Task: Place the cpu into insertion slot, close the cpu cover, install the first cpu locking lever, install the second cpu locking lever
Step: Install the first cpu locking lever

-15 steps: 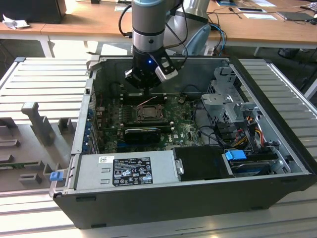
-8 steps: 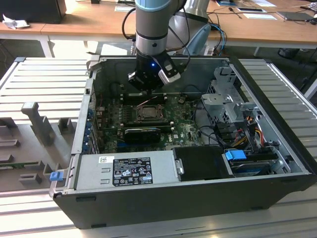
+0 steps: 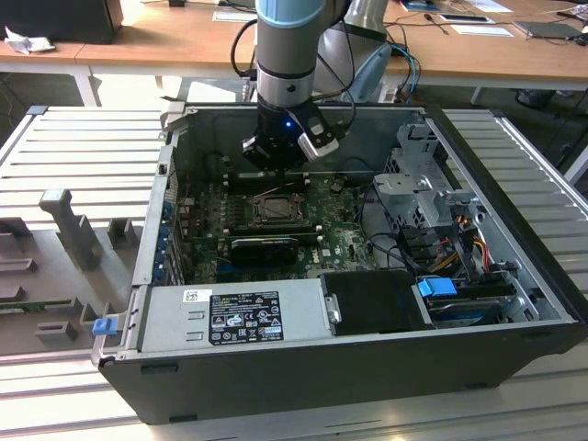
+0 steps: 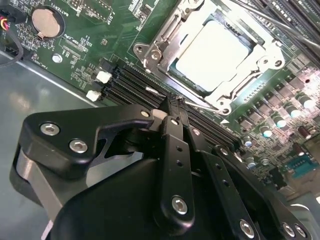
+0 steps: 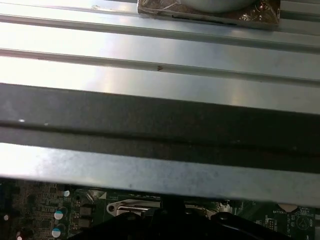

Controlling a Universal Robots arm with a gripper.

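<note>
The cpu [image 4: 214, 52] lies flat in the insertion slot [image 4: 175, 70], its silver-grey top showing through the window of the cpu cover [image 4: 161, 40], which is folded down over it. My gripper [image 4: 176, 104] hangs over the board just beside the socket's edge, black fingers [image 4: 172, 131] pressed together and shut, their tips next to a thin metal lever wire [image 4: 200, 104]. In the exterior view the gripper [image 3: 278, 158] hovers just behind the insertion slot [image 3: 276, 209] inside the open computer case. Whether the tips touch the lever cannot be told.
Black memory slots [image 4: 132, 85] run beside the socket and a coin battery [image 4: 45, 22] sits farther off. A power supply [image 3: 234, 317] lines the case's near wall and a drive cage [image 3: 423, 184] stands at the exterior view's right. The case wall [image 5: 160, 125] is close.
</note>
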